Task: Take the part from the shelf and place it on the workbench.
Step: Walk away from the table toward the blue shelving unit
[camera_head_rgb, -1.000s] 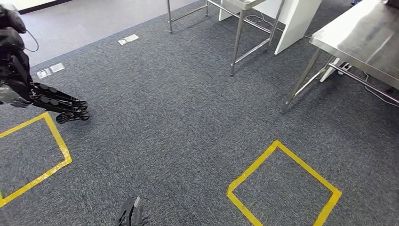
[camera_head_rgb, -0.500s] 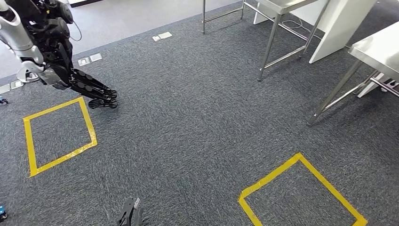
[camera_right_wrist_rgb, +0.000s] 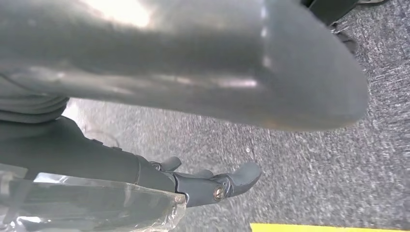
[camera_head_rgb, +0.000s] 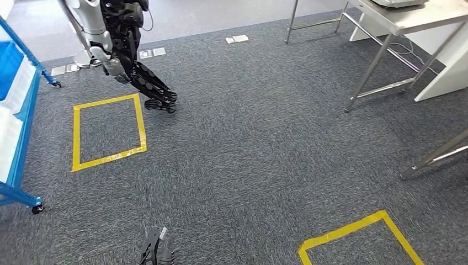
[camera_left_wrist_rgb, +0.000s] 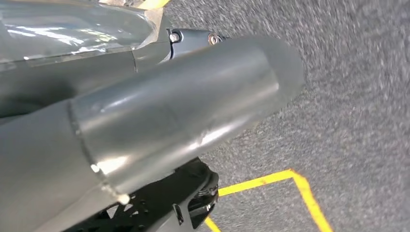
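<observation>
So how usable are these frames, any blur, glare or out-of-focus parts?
Head view: sharp and evenly lit, the carpet and yellow tape square crisp, soft shadows under the steel table. Left wrist view: the near grey thumb is soft with bright glare streaks, and the carpet looks motion-smeared. Right wrist view: the thumb is out of focus with a blown-out highlight; the dark fingers are clearer.

Shelf [camera_head_rgb: 14, 110] far left; table [camera_head_rgb: 408, 16] far right; carpet [camera_head_rgb: 248, 154] between.
</observation>
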Tool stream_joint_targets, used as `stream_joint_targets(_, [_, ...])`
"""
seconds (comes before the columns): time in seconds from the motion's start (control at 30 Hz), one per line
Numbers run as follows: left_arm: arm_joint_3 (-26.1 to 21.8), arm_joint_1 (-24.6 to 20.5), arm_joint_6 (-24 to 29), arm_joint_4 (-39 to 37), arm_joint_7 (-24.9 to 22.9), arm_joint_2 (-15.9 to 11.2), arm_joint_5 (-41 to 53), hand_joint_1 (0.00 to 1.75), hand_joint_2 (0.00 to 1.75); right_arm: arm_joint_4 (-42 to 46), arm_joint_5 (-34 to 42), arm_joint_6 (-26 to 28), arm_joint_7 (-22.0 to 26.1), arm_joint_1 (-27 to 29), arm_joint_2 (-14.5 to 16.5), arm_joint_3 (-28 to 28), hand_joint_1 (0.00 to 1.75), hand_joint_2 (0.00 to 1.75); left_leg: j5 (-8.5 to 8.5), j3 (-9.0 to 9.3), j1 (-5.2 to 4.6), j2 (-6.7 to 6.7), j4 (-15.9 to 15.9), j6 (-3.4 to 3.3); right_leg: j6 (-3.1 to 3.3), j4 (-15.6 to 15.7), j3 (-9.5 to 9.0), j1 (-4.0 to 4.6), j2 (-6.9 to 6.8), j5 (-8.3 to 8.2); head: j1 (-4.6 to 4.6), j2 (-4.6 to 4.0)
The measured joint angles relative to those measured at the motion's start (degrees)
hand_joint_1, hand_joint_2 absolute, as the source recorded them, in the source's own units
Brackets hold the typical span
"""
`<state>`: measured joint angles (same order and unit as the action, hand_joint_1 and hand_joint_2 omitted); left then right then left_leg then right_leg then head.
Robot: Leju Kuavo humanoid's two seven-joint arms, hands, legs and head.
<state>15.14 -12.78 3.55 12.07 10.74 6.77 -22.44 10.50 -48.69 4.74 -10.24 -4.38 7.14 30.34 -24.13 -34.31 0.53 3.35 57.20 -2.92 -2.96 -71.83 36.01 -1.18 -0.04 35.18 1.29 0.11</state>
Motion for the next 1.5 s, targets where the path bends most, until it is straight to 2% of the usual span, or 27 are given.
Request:
stream_joint_targets(0.07, [-0.08, 0.03, 0.03, 0.03, -0.01, 0.06, -0.02, 0.0, 0.0, -0.01, -0.09, 0.0, -0.01, -0.08, -0.05, 0.02, 0.0, 0.0, 0.05, 0.03, 0.0, 1.7, 0.15, 0.14, -0.8, 8.03, -3.31, -0.24, 1.47, -3.69, -0.05, 0.0])
stream_joint_targets(0.13, [-0.13, 0.02, 0.04, 0.1, -0.02, 0.16, -0.01, 0.0, 0.0, -0.04, -0.16, 0.0, -0.01, -0.17, -0.05, 0.02, 0.0, 0.0, 0.07, -0.12, -0.2, 3.09, 0.41, 0.63, -0.6, 13.99, -5.75, -0.38, 3.01, -6.15, -0.09, 0.0])
stream_joint_targets(0.17, [-0.15, 0.04, 0.05, 0.13, -0.02, 0.19, 0.01, 0.0, 0.0, -0.06, -0.21, 0.0, -0.02, -0.23, -0.05, 0.02, 0.0, 0.0, 0.13, -0.25, -0.26, 3.58, 0.44, 0.99, -0.19, 14.8, -6.1, -0.31, 3.27, -6.45, -0.1, 0.0])
stream_joint_targets(0.23, [-0.17, 0.17, 0.07, 0.15, -0.03, 0.19, 0.04, 0.0, 0.0, -0.07, -0.3, 0.0, -0.06, -0.33, -0.02, 0.05, 0.0, 0.0, 0.35, -0.54, -0.13, 4.31, 0.35, 1.76, 0.74, 14.83, -6.29, -0.14, 2.25, -6.78, -0.04, 0.0])
stream_joint_targets(0.3, [-0.19, 0.29, 0.1, 0.16, -0.04, 0.13, 0.05, 0.0, 0.0, -0.06, -0.34, 0.0, -0.1, -0.45, -0.03, 0.13, 0.0, 0.0, -0.8, -1.49, -0.14, 2.4, 1.96, 2.27, 1.57, 15.12, -6.46, -0.26, 1.13, -7.17, 0.13, 0.0])
stream_joint_targets(0.37, [-0.19, 0.2, 0.12, 0.17, -0.06, 0.12, 0.06, 0.0, 0.0, -0.07, -0.36, 0.0, -0.1, -0.39, -0.08, 0.24, 0.0, 0.0, -4.25, -4.29, -0.25, -1.04, 7.78, 2.58, 2.15, 15.26, -6.46, -0.14, -0.26, -7.26, 0.46, 0.0])
stream_joint_targets(0.43, [-0.19, 0.15, 0.12, 0.19, -0.07, 0.14, 0.07, 0.0, 0.0, -0.07, -0.36, 0.0, -0.1, -0.21, -0.09, 0.35, 0.0, 0.0, -7.32, -7.74, -0.11, -2.57, 14.87, 2.85, 2.44, 15.25, -6.4, 0.15, -1.89, -7.15, 0.66, 0.0])
stream_joint_targets(0.47, [-0.19, 0.23, 0.12, 0.2, -0.07, 0.13, 0.08, 0.0, 0.0, -0.07, -0.36, 0.0, -0.1, -0.17, -0.09, 0.39, 0.0, 0.0, -7.51, -8.45, -0.03, -2.89, 16.39, 2.91, 2.48, 15.25, -6.37, 0.23, -2.68, -7.11, 0.68, 0.0])
stream_joint_targets(0.5, [-0.19, 0.32, 0.12, 0.2, -0.07, 0.12, 0.08, 0.0, 0.0, -0.07, -0.36, 0.0, -0.1, -0.2, -0.09, 0.41, 0.0, 0.0, -6.65, -7.99, 0.04, -3.19, 15.68, 2.91, 2.5, 15.25, -6.37, 0.26, -3.43, -7.07, 0.73, 0.0])
stream_joint_targets(0.53, [-0.19, 0.37, 0.12, 0.21, -0.07, 0.1, 0.08, 0.0, 0.0, -0.07, -0.36, 0.0, -0.1, -0.26, -0.09, 0.43, 0.0, 0.0, -5.02, -6.35, 0.08, -3.71, 12.81, 2.84, 2.49, 15.24, -6.44, 0.27, -4.11, -7.02, 0.74, 0.0])
stream_joint_targets(0.6, [-0.19, 0.27, 0.12, 0.27, -0.07, 0.08, 0.08, 0.0, 0.0, -0.07, -0.36, 0.0, -0.1, -0.39, -0.08, 0.45, 0.0, 0.0, -2.06, -1.85, -0.11, -6.27, 4.98, 2.47, 2.26, 15.19, -6.68, 0.52, -5.31, -6.77, 0.75, 0.0])
stream_joint_targets(0.67, [-0.19, 0.05, 0.33, 0.38, -0.19, 0.09, 0.08, 0.0, 0.0, -0.07, -0.42, -0.16, -0.04, -0.51, -0.07, 0.46, 0.0, 0.0, -1.33, 0.2, -0.56, -7.8, 1.14, 1.84, 1.74, 15.15, -6.95, 0.87, -6.34, -6.46, 0.57, 0.0])
stream_joint_targets(0.73, [-0.23, 0.0, 0.75, 0.43, -0.49, -0.01, 0.08, 0.0, 0.0, -0.07, -0.52, -0.64, 0.11, -0.65, 0.01, 0.48, 0.0, 0.0, -1.33, 0.02, -0.94, -6.61, 0.8, 1.12, 1.17, 15.26, -7.29, 0.99, -7.52, -6.27, 0.45, 0.0])
stream_joint_targets(0.77, [-0.26, 0.06, 0.92, 0.42, -0.62, -0.1, 0.08, 0.0, 0.0, -0.07, -0.56, -0.98, 0.2, -0.75, 0.05, 0.49, 0.0, 0.0, -1.14, 0.05, -0.9, -5.89, 0.58, 0.73, 0.92, 15.09, -7.27, 0.87, -7.31, -6.03, 0.44, 0.0])
stream_joint_targets(0.83, [-0.43, 0.02, 0.91, 0.42, -0.69, -0.26, 0.08, 0.0, 0.0, -0.07, -0.6, -1.66, 0.4, -0.88, 0.16, 0.5, 0.0, 0.0, -0.59, 0.16, -0.58, -4.47, 0.1, -0.08, 0.82, 12.1, -5.99, 0.62, -4.42, -4.21, 0.25, 0.0])
stream_joint_targets(0.9, [-0.62, -0.1, 0.73, 0.42, -0.7, -0.26, 0.08, 0.0, 0.0, -0.1, -0.6, -2.29, 0.56, -0.82, 0.24, 0.5, 0.0, 0.0, -0.3, 0.02, -0.45, -2.82, 0.01, -0.53, 1.2, 4.51, -2.4, 0.45, -1.03, -0.86, -0.01, 0.0])
stream_joint_targets(0.97, [-0.81, 0.03, 0.64, 0.39, -0.7, -0.22, 0.08, 0.0, 0.0, -0.14, -0.6, -2.7, 0.69, -0.7, 0.28, 0.5, 0.0, 0.0, -0.22, -0.1, -0.52, -0.94, 0.06, -0.6, 1.11, -1.59, 0.79, 0.45, -0.22, 0.88, -0.06, 0.0])
stream_joint_targets(1.0, [-0.93, 0.13, 0.65, 0.37, -0.7, -0.25, 0.08, 0.0, 0.0, -0.15, -0.62, -2.81, 0.78, -0.66, 0.29, 0.5, 0.0, 0.0, -0.19, -0.1, -0.53, -0.02, 0.09, -0.59, 0.77, -1.54, 0.99, 0.44, -0.11, 0.32, -0.08, 0.0])
stream_joint_targets(1.03, [-1.03, 0.21, 0.65, 0.34, -0.69, -0.28, 0.08, 0.0, 0.0, -0.15, -0.66, -2.85, 0.85, -0.68, 0.29, 0.5, 0.0, 0.0, -0.16, -0.05, -0.52, 0.9, 0.13, -0.53, 0.31, 1.02, 0.0, 0.37, 0.14, -1.19, -0.08, 0.0])
stream_joint_targets(1.1, [-1.11, 0.22, 0.65, 0.31, -0.65, -0.28, 0.08, 0.0, 0.0, -0.15, -0.85, -2.9, 0.93, -0.79, 0.29, 0.5, 0.0, 0.0, -0.12, -0.02, -0.56, 2.54, 0.32, -0.27, -0.38, 9.36, -3.53, 0.09, 2.21, -4.85, -0.12, 0.0])
stream_joint_targets(1.17, [-1.14, 0.22, 0.67, 0.3, -0.6, -0.27, 0.16, 0.0, 0.0, -0.18, -1.07, -2.97, 0.95, -0.92, 0.33, 0.5, 0.0, 0.0, -0.03, -0.28, -0.65, 3.78, 0.45, 0.31, -0.04, 14.16, -5.51, -0.01, 3.88, -6.66, -0.14, 0.0])
stream_joint_targets(1.23, [-1.19, 0.33, 0.71, 0.27, -0.57, -0.31, 0.33, 0.0, 0.0, -0.2, -1.24, -3.05, 0.95, -1.06, 0.4, 0.5, 0.0, 0.0, 0.25, -0.67, -0.54, 4.78, 0.31, 1.1, 0.86, 14.57, -5.73, 0.2, 3.22, -6.97, -0.14, 0.0])
stream_joint_targets(1.27, [-1.25, 0.44, 0.76, 0.23, -0.57, -0.37, 0.42, 0.0, 0.0, -0.2, -1.3, -3.05, 0.95, -1.15, 0.42, 0.52, 0.0, 0.0, 0.22, -0.88, -0.45, 4.6, 0.44, 1.43, 1.31, 14.7, -5.88, 0.18, 2.61, -7.19, -0.1, 0.0])
stream_joint_targets(1.33, [-1.4, 0.56, 0.99, 0.19, -0.6, -0.46, 0.51, 0.0, 0.0, -0.2, -1.41, -3.06, 0.97, -1.19, 0.43, 0.57, 0.0, 0.0, -1.36, -2.03, -0.53, 1.86, 2.7, 1.94, 2.06, 15.14, -6.02, 0.05, 1.3, -7.54, 0.21, 0.0])
stream_joint_targets(1.4, [-1.54, 0.47, 1.47, 0.17, -0.7, -0.48, 0.67, 0.0, 0.0, -0.2, -1.5, -3.06, 1.01, -1.09, 0.42, 0.66, 0.0, 0.0, -5.28, -5.22, -0.49, -1.74, 9.51, 2.43, 2.59, 15.28, -6.09, 0.24, -0.28, -7.51, 0.64, 0.0])
stream_joint_targets(1.47, [-1.6, 0.5, 2.63, 0.15, -1.07, -0.48, 1.06, 0.0, 0.0, -0.2, -1.61, -3.06, 1.02, -0.97, 0.39, 0.76, 0.0, 0.0, -8.09, -8.55, -0.19, -2.89, 16.43, 2.87, 2.86, 15.27, -6.07, 0.44, -2.09, -7.38, 0.79, 0.0])
stream_joint_targets(1.5, [-1.6, 0.61, 3.27, 0.13, -1.27, -0.49, 1.31, 0.0, 0.0, -0.2, -1.66, -3.06, 1.02, -0.99, 0.39, 0.8, 0.0, 0.0, -7.89, -8.82, -0.07, -3.07, 17.11, 2.99, 2.9, 15.27, -6.06, 0.47, -2.9, -7.34, 0.85, 0.0])
